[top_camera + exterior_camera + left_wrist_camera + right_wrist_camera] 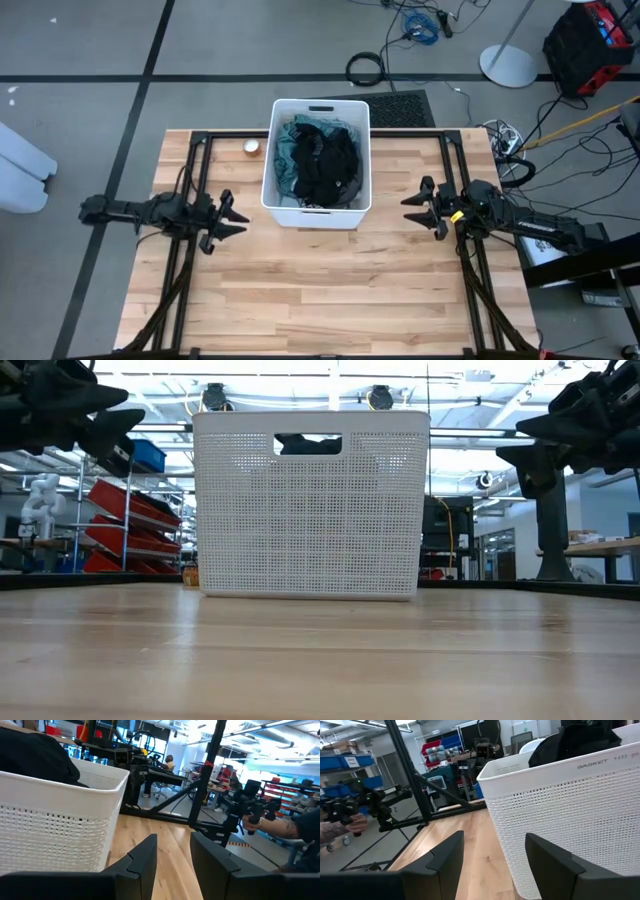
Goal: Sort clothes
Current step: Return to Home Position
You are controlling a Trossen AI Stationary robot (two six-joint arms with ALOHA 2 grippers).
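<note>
Clothes (318,160): all heaped inside the white bin, black pieces uppermost and a teal one along the side nearer the left arm. I see no garment anywhere else.
White bin (268,190): it stands at the far middle of the tabletop (330,290), between the two arms, which I take to be so that either arm can reach into it. The black heap rises above the rim and shows dark through the handle slot in the low view.
Left pincer (238,220): raised off the wood just beside the bin's wall, fingers spread, gripping nothing, pointed across towards the other arm.
Right pincer (410,210): mirrored near the opposite wall, fingers spread wide, also empty.
Why so: with the whole heap still to be taken out, I read both arms as drawn back clear of the bin and parked level, fingers apart because there is no load.
Small round object (251,148): it lies near the bin's far corner on the left arm's side. I cannot tell what it is, and it looks no part of the sorting.
Person's hand (252,822): beyond the tabletop, closed round a dark handle, well apart from my pincers.
Stage: the sorting looks not yet begun to me.
</note>
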